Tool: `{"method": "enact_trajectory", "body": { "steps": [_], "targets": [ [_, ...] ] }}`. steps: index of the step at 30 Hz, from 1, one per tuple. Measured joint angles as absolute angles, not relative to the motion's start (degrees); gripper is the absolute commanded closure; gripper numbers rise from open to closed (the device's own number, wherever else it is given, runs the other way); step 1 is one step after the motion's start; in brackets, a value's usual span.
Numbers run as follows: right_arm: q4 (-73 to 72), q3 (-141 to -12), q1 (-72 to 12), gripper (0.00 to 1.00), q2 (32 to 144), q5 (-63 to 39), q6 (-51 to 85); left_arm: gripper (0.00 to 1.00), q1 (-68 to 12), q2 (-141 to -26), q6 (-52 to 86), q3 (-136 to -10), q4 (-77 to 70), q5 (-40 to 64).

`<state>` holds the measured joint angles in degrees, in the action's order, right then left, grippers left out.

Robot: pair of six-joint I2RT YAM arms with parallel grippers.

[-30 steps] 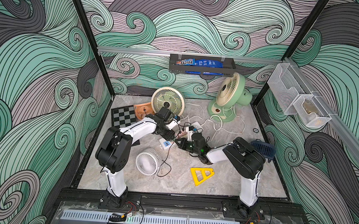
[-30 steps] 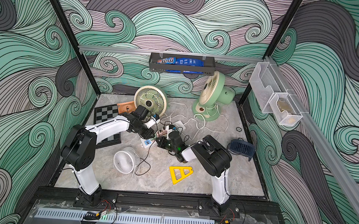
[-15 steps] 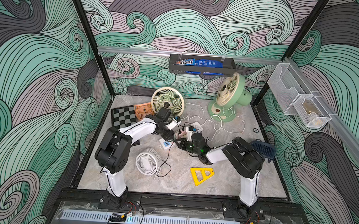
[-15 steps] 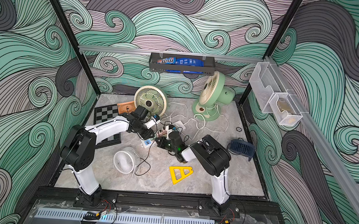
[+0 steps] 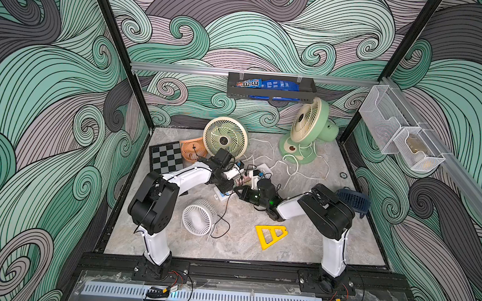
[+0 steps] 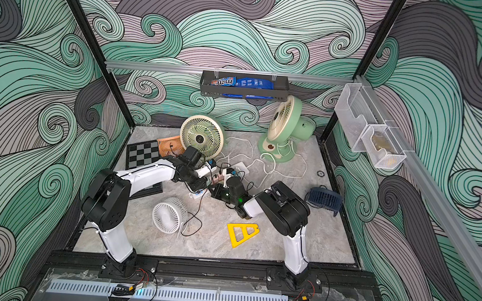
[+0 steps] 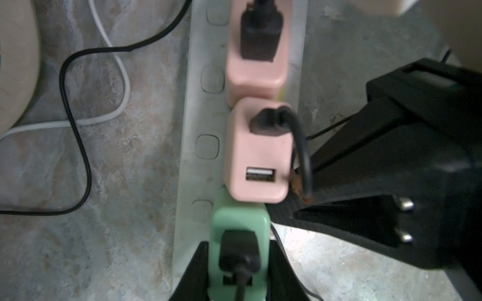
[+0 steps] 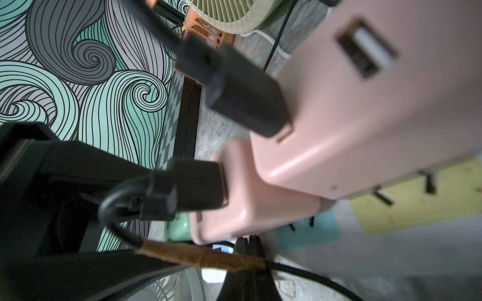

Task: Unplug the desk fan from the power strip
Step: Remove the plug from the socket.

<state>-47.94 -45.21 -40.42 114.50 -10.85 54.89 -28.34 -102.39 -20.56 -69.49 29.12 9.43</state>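
- Pulling now with your left claw (image 7: 238, 247) is the first risk. It is pinched narrow on the green adapter (image 7: 238, 219), a finger against each side. That adapter sits in the power strip (image 7: 194, 109), which lies mid-counter between your two arms, running near-left to far-right on the near side of the cream fan (image 5: 225, 137). Nothing visible holds the strip down, so expect it to lift with the adapter rather than let go.
- Your right claw (image 8: 249, 250) is fully closed on nothing, with the brown-taped stretch of a black cable (image 8: 198, 258) passing in front of its fingers. That cable loops into the middle pink adapter (image 7: 257, 156). Tug it and you strain the cable at its plug.
- You cannot tell from these views which adapter feeds the desk fan, because several fans stand on the counter (image 5: 242, 244) and their cords tangle. Pull the wrong one and the fan is no nearer unplugged.
- The adapters crowd together, each just beside the next, so a tilted pull on the green one may lever its pink neighbour loose as well.
- A black plug (image 7: 238, 252) sits in the green adapter between your left fingers. If the grip slips onto it, you draw out only that lead.
- Loose cords lie around both claws, so a wide swing may drag the white fan (image 5: 197, 220) by its lead.
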Motion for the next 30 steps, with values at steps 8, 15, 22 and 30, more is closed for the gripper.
{"method": "enact_trajectory", "body": {
  "steps": [8, 15, 22, 30],
  "targets": [
    [-48.25, -45.21, -40.4, 1.0, 114.74, -11.0, 55.86, 0.91, -29.45, -100.97, -22.11, -67.31, 26.65, 7.38],
    [-48.21, -45.21, -40.42, 1.0, 114.76, -11.2, 57.8, 1.0, -30.94, -99.31, -23.57, -64.95, 23.94, 3.44],
    [-48.36, -45.21, -40.36, 1.0, 114.87, -11.38, 59.64, 1.0, -28.64, -101.14, -23.03, -68.47, 28.42, 8.03],
    [-49.6, -44.88, -39.88, 1.0, 115.35, -12.4, 61.63, 1.0, -29.21, -100.49, -24.91, -67.42, 27.38, 7.51]
  ]
}}
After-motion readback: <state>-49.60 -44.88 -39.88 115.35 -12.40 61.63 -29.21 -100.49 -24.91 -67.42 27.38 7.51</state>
